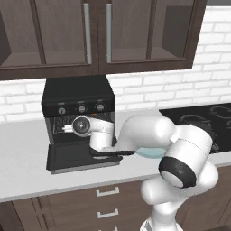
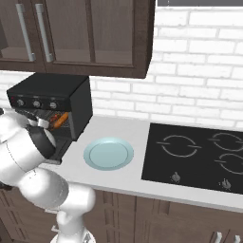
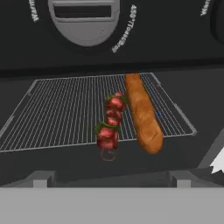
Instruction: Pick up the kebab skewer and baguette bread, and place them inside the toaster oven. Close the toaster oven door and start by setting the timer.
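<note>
The arm [image 1: 149, 135] reaches low leftward, its fingers [image 3: 43, 179] spread wide, empty.

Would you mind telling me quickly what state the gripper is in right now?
Gripper: open and holding nothing; the kebab skewer and baguette bread lie on the wire rack ahead of it.

Toaster oven [image 1: 78, 97]: matt black casing, looks like painted metal. Wire rack [image 3: 65, 113] inside it: thin bare metal, dull grey. On rack, baguette bread [image 3: 143, 114]: rough orange-brown crust, beside kebab skewer [image 3: 110, 124], glossy red-brown chunks. Right of oven: pale blue plate [image 2: 108, 153], smooth, slight sheen; bench [image 2: 137, 182] matt light grey; hob [image 2: 197, 154] glossy black glass. Above oven: dark wood cabinets [image 1: 97, 34], satin metal handles.
</note>
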### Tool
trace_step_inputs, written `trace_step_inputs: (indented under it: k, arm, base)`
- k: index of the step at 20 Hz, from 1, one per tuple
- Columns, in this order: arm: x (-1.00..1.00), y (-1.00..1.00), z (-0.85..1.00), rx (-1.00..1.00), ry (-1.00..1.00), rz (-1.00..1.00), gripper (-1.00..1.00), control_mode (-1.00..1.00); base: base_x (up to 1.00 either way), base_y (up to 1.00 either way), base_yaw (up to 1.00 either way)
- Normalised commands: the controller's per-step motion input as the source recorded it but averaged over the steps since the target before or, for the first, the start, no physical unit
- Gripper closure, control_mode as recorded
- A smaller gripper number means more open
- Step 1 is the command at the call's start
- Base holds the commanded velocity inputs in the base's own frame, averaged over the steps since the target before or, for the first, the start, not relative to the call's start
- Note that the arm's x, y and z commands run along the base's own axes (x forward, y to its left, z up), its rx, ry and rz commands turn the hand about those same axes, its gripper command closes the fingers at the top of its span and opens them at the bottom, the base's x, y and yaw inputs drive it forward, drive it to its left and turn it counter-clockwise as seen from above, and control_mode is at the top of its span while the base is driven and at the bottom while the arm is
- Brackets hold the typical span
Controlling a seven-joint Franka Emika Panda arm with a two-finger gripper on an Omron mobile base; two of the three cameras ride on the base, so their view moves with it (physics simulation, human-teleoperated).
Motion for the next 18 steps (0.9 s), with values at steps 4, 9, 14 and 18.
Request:
trace_step_inputs:
  k: [4, 9, 14, 18]
  arm:
    - [-0.87, -0.03, 0.22, 0.00, 0.00, 0.00, -1.00, -1.00]
    - [-1.00, -0.01, 0.00, 0.00, 0.00, 0.00, -1.00, -1.00]
    - [-0.76, -0.01, 0.00, 0.00, 0.00, 0.00, -1.00, -1.00]
    - [-0.41, -0.04, -0.04, 0.00, 0.01, 0.00, -1.00, -1.00]
  base:
    - [0.00, 0.00, 0.00]
    - [0.00, 0.00, 0.00]
    - [0.00, 0.00, 0.00]
    - [0.00, 0.00, 0.00]
